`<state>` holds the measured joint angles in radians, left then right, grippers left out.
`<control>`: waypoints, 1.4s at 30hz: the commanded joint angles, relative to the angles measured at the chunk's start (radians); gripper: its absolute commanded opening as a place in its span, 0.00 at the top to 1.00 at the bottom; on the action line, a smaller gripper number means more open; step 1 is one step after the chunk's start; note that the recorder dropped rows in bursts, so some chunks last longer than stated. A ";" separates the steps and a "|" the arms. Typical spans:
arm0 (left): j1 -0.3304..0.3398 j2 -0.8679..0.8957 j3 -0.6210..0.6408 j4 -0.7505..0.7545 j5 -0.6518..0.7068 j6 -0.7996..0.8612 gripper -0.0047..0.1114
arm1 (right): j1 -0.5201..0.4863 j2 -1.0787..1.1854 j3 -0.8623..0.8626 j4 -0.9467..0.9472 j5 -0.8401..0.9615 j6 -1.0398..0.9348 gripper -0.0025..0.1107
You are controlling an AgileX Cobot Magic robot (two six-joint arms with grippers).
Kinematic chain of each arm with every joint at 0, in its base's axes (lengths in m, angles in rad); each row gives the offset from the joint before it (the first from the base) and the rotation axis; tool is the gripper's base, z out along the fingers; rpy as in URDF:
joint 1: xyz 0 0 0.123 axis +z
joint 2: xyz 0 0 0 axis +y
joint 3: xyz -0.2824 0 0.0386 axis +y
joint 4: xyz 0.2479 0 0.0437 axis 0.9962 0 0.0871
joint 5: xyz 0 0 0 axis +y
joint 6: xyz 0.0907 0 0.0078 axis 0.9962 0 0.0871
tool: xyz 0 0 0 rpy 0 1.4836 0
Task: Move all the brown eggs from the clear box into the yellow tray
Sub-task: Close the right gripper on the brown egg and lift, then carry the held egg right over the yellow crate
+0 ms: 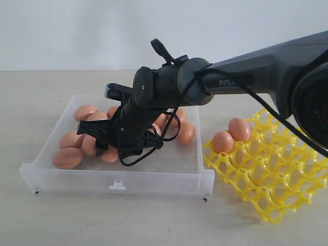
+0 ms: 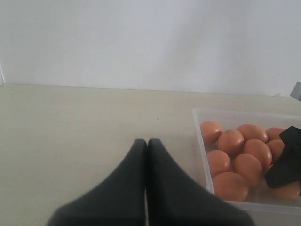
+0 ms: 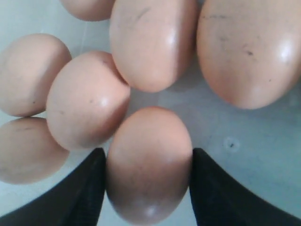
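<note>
Several brown eggs lie in the clear box on the left. My right gripper reaches down into the box among them. In the right wrist view its two black fingers press against both sides of one brown egg, which rests on the box floor beside other eggs. Two brown eggs sit in cups at the back left corner of the yellow tray, right of the box. My left gripper is shut and empty, over bare table beside the box wall.
The right arm stretches across from the right, above the tray and over the back of the box. A black cable loops under the wrist. A white wall stands behind the beige table.
</note>
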<state>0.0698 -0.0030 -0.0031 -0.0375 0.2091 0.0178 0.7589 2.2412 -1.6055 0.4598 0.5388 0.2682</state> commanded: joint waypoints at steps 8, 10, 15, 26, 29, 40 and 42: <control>0.001 0.003 0.003 0.002 -0.006 0.002 1.00 | 0.008 -0.101 0.000 -0.181 -0.049 -0.268 0.83; 0.001 0.003 0.003 0.002 -0.006 0.002 1.00 | 0.015 -0.109 0.000 -0.181 -0.060 -0.321 0.83; 0.001 0.003 0.003 0.002 -0.006 0.002 1.00 | 0.020 -0.131 0.005 -0.201 -0.075 -0.370 0.84; 0.001 0.003 0.003 0.002 -0.006 0.002 1.00 | 0.002 -0.444 0.435 -0.179 -0.553 -0.527 0.84; 0.001 0.003 0.003 0.002 -0.006 0.002 1.00 | -0.031 -0.541 0.573 -0.129 -0.680 -0.641 0.84; 0.001 0.003 0.003 0.002 -0.006 0.002 1.00 | -0.290 -0.720 0.855 -0.102 -0.728 -0.716 0.84; 0.001 0.003 0.003 0.002 -0.006 0.002 1.00 | -0.336 -0.723 0.890 -0.102 -0.728 -0.716 0.84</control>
<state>0.0698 -0.0030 -0.0031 -0.0375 0.2091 0.0178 0.4735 1.5366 -0.7529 0.3564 -0.1861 -0.4356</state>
